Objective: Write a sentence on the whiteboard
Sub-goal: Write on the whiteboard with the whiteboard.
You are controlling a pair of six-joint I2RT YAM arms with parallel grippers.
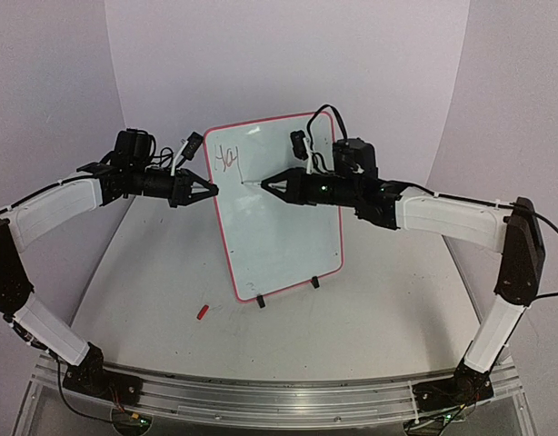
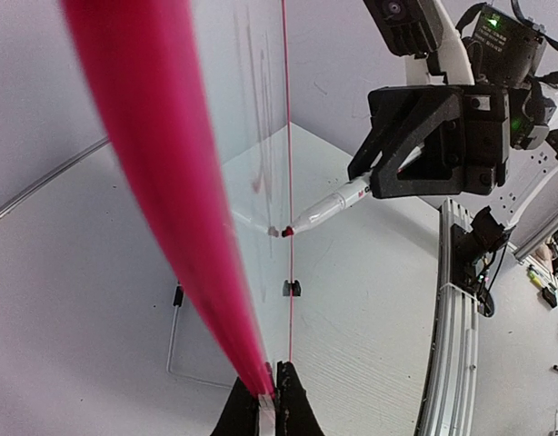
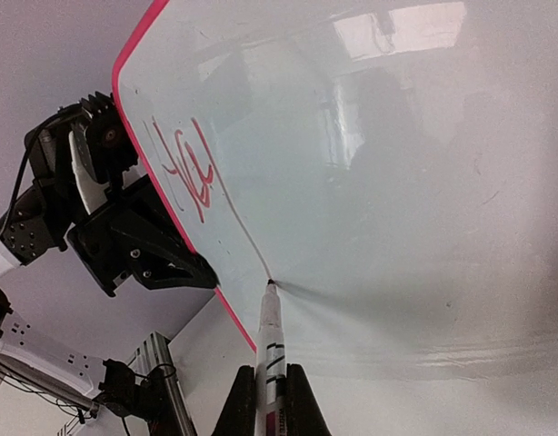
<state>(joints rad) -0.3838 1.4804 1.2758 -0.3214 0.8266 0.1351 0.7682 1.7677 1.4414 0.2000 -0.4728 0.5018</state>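
The whiteboard (image 1: 283,227) stands upright on its wire stand in the middle of the table, its pink rim (image 2: 161,182) close and blurred in the left wrist view. A few red strokes of the sentence (image 3: 193,168) sit near its upper left corner (image 1: 227,161). My left gripper (image 1: 213,191) is shut on the board's left edge (image 2: 268,395). My right gripper (image 3: 271,377) is shut on a white marker (image 3: 271,331). The marker's tip (image 3: 271,285) touches the board face below the red strokes (image 2: 288,231).
A small red cap (image 1: 203,312) lies on the table in front of the board's lower left corner. Black clips (image 1: 260,301) hold the board's bottom edge. The wire stand (image 2: 174,336) reaches behind the board. An aluminium rail (image 1: 279,395) runs along the near edge.
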